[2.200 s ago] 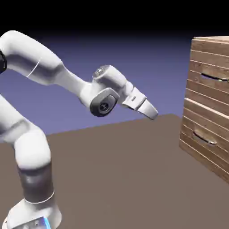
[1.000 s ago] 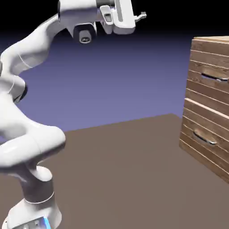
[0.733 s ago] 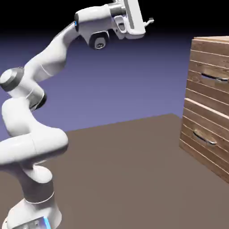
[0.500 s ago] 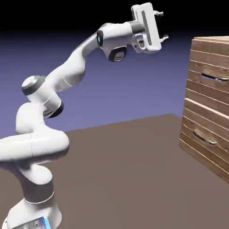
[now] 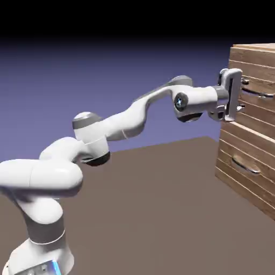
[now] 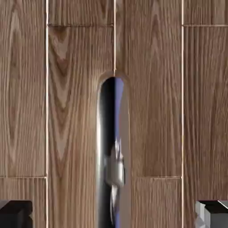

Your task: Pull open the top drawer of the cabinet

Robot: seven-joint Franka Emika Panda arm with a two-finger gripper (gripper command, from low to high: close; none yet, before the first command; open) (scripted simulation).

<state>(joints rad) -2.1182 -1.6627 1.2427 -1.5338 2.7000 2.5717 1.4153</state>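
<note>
The cabinet (image 5: 248, 140) of brown planks stands at the exterior view's right. Its top drawer (image 5: 257, 86) carries a slim silver handle (image 5: 264, 95). My gripper (image 5: 244, 94) is open and level with that handle, right at the drawer front, one finger above the bar and one below. In the hand view the top drawer's wood (image 6: 67, 111) fills the picture. The silver handle (image 6: 113, 156) runs up the middle of it in its recess. My gripper (image 6: 114, 215) has both dark fingertips (image 6: 15, 213) wide apart on either side of the bar. Nothing is gripped.
The lower drawer (image 5: 236, 177) with its own silver handle (image 5: 246, 167) sits beneath my hand. The arm stretches well above the brown table (image 5: 156, 215) from the exterior view's lower left.
The arm has swung down from high above the table and rightward to the cabinet. The hand now faces the top drawer's front. The jaws have stayed open.
</note>
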